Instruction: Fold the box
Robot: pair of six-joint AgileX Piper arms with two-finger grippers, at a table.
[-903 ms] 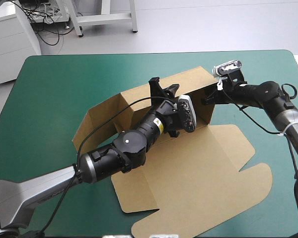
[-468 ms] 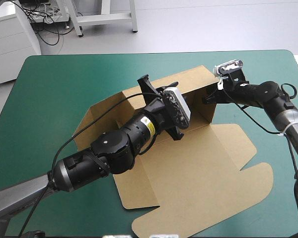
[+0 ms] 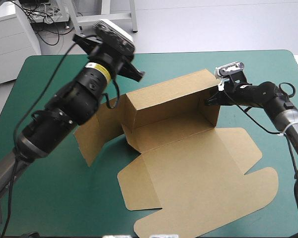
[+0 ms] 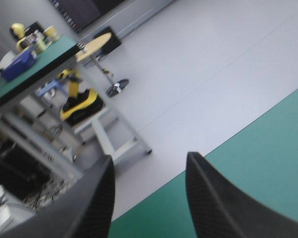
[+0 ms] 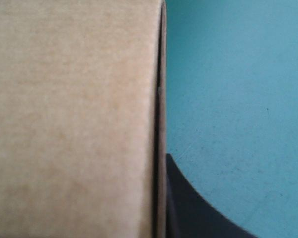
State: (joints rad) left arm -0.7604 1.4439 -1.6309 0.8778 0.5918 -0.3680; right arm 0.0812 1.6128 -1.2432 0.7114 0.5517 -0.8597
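- The left jaws have been lifted clear of the box [image 3: 188, 163], wide and empty
- Its right end wall is pinched by the right jaws
- On the counter [image 3: 248, 69] its walls are left standing, lid flat

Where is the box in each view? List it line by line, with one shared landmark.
High view: the box lies mid-table, far walls raised, lid flat.
Left wrist view: not in it.
Right wrist view: its wall, against one of the fingers.
Shared landmark: the teal-green cover.
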